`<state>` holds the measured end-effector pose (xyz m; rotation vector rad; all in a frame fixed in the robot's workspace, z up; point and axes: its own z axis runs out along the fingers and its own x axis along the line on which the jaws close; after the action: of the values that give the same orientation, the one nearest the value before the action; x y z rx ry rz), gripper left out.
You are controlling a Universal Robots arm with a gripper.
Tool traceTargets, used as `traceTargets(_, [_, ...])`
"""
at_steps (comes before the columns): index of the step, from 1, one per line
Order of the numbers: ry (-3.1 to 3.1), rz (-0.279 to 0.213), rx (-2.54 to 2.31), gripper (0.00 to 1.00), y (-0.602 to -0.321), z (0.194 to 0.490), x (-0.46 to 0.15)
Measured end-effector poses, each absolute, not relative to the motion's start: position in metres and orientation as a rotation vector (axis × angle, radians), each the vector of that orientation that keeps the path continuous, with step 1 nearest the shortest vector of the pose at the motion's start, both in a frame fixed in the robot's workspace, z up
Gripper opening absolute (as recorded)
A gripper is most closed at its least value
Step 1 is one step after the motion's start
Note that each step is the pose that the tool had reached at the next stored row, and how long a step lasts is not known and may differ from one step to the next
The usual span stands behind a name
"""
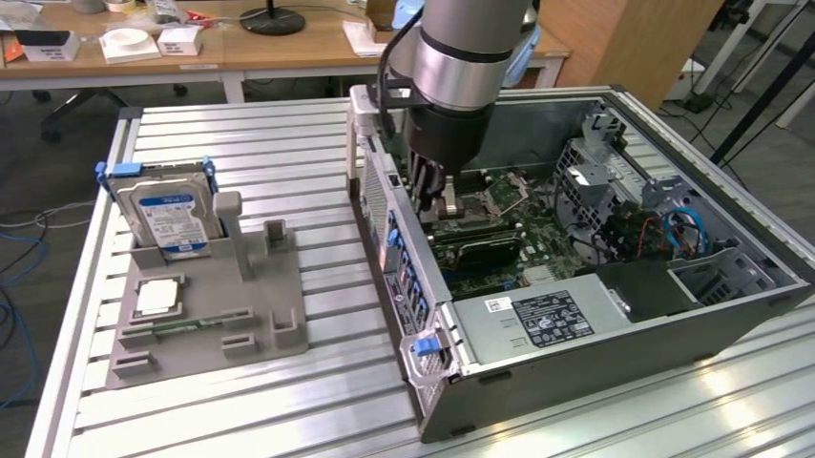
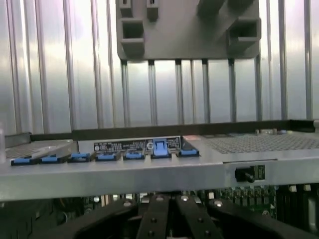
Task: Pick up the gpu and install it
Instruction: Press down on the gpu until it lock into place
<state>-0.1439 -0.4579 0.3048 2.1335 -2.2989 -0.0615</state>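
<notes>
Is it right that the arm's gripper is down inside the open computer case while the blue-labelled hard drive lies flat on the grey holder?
Not quite: in the exterior view the hard drive stands upright in the grey holder. The gripper is indeed inside the computer case.

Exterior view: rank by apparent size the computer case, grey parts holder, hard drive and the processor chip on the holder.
1. computer case
2. grey parts holder
3. hard drive
4. processor chip

The arm (image 1: 459, 57) stands near vertical, wrist pointing straight down. Its claw (image 1: 430, 196) hangs low with black fingers (image 2: 154, 219) drawn together, seemingly closed, though whether they pinch anything is hard to tell.
</notes>
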Motion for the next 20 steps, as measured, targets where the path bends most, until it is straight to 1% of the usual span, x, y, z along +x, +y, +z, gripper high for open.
traceTargets(6, [-2.297, -0.06, 2.133, 0.11, -0.458, 0.296, -0.144])
traceTargets(11, [-2.3, -0.069, 2.134, 0.11, -0.457, 0.293, -0.134])
traceTargets(17, [-2.296, -0.069, 2.131, 0.11, -0.451, 0.295, -0.114])
traceTargets(20, [-2.296, -0.069, 2.131, 0.11, -0.451, 0.295, -0.113])
